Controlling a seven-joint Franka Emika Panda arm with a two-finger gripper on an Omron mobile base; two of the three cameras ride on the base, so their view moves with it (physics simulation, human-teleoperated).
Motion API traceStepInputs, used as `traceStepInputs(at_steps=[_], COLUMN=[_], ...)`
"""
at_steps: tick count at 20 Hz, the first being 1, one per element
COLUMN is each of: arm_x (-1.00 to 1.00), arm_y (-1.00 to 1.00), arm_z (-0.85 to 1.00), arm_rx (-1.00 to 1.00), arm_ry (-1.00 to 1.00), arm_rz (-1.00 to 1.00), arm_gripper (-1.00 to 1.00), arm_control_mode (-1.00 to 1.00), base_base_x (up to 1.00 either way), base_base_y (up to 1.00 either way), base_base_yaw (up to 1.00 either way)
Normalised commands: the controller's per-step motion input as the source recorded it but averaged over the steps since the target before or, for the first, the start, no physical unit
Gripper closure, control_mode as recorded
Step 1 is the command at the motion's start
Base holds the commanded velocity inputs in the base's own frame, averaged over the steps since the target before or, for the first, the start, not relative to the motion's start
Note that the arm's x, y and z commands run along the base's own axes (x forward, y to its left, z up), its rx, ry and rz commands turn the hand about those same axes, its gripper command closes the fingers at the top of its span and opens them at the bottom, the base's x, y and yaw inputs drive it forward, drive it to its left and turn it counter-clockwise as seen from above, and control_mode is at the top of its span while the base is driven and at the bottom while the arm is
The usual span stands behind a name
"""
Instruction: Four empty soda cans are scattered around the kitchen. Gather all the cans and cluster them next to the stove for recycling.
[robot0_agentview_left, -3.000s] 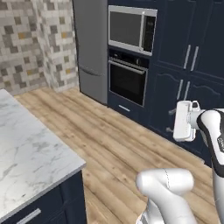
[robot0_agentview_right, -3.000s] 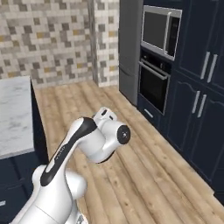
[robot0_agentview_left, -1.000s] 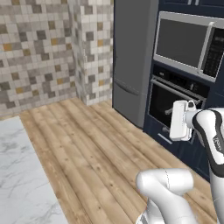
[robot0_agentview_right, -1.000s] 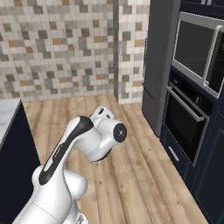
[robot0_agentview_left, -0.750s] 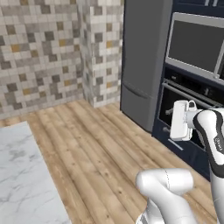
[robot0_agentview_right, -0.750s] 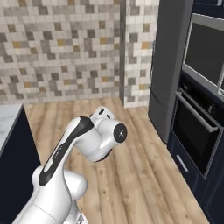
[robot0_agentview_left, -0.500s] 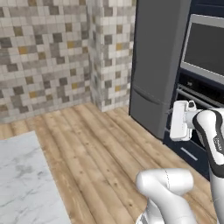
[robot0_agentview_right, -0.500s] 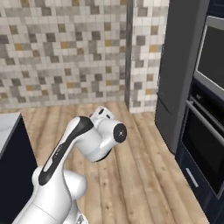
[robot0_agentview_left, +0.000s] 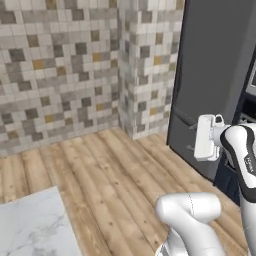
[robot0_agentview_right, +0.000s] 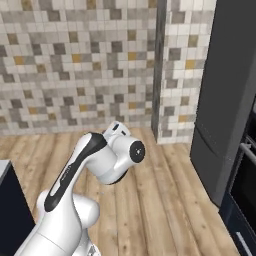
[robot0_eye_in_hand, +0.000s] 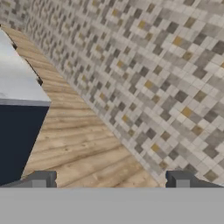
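Note:
The soda cans and the stove are out of view. My arm is folded up in front of the base, its white hand (robot0_agentview_left: 206, 137) raised at the right of the left base view, before a dark fridge. In the hand view my gripper (robot0_eye_in_hand: 111, 180) is open, its two dark fingertips (robot0_eye_in_hand: 41, 179) far apart with nothing between them. It looks over wood floor towards the tiled wall.
A beige-grey mosaic tile wall (robot0_agentview_left: 60, 75) with a jutting corner (robot0_agentview_right: 182, 75) stands ahead. The tall dark fridge (robot0_agentview_right: 230, 90) is on the right, a wall oven (robot0_agentview_right: 246, 187) beside it. A marble counter corner (robot0_agentview_left: 30, 227) lies at the lower left, over navy cabinets (robot0_eye_in_hand: 17, 140). Wood floor (robot0_agentview_right: 165, 200) lies between.
The whole picture has slid to the right, so the base has turned left: the microwave and oven have nearly left the frame and the tiled wall has come in. The arm's pose is unchanged.

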Motion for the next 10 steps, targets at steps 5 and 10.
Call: traceStepInputs(at_steps=[5,10], arm_x=[0.0,0.0], arm_y=[0.0,0.0], arm_z=[0.0,0.0], arm_rx=[0.0,0.0], arm_ry=[0.0,0.0], arm_rz=[0.0,0.0], arm_gripper=[-1.0,-1.0], arm_control_mode=[1.0,1.0], base_base_x=[1.0,1.0], base_base_y=[0.17,0.22], base_base_yaw=[0.08,0.08])
